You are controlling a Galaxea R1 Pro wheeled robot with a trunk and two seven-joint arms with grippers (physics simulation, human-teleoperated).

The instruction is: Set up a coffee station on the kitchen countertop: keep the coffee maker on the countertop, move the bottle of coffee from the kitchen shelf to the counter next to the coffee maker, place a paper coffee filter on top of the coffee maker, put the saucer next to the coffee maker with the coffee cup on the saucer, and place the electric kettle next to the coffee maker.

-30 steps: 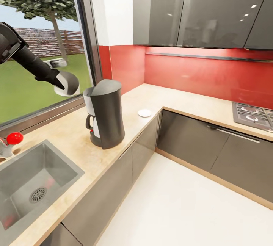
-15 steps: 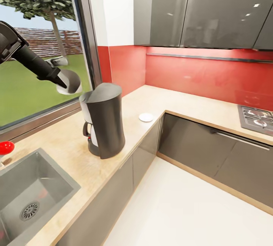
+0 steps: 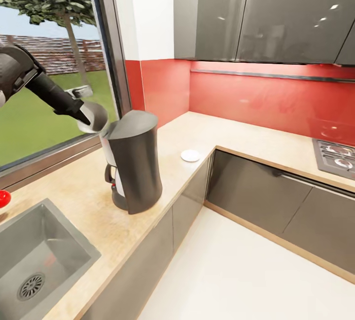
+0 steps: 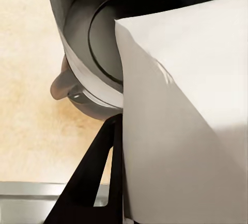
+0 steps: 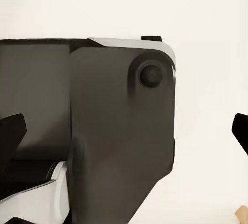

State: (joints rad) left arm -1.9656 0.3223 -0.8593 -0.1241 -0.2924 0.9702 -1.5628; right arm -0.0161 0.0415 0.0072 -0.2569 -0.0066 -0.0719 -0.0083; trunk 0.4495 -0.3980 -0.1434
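While the left gripper [image 3: 93,118] pinches the paper coffee filter [image 4: 191,115] just above the coffee maker [image 3: 134,162] on the kitchen countertop [image 3: 207,135], release risks the filter sliding off the sloped top. Right gripper [image 5: 126,131] fingertips spread wide, empty.

You're looking into a kitchen corner with a red backsplash [image 3: 256,95] running along both walls and glossy grey upper cabinets [image 3: 256,12] that catch little ceiling-light reflections. Lower cabinets [image 3: 256,182] are the same grey, with a pale wood-tone strip at their foot, and the floor [image 3: 236,275] is plain off-white. On your left there's a big window [image 3: 49,63] with a dark frame, showing grass, a tree and a wooden fence outside. A steel sink [image 3: 34,261] sits low on your left, and a gas hob [image 3: 335,155] peeks in at the right edge.
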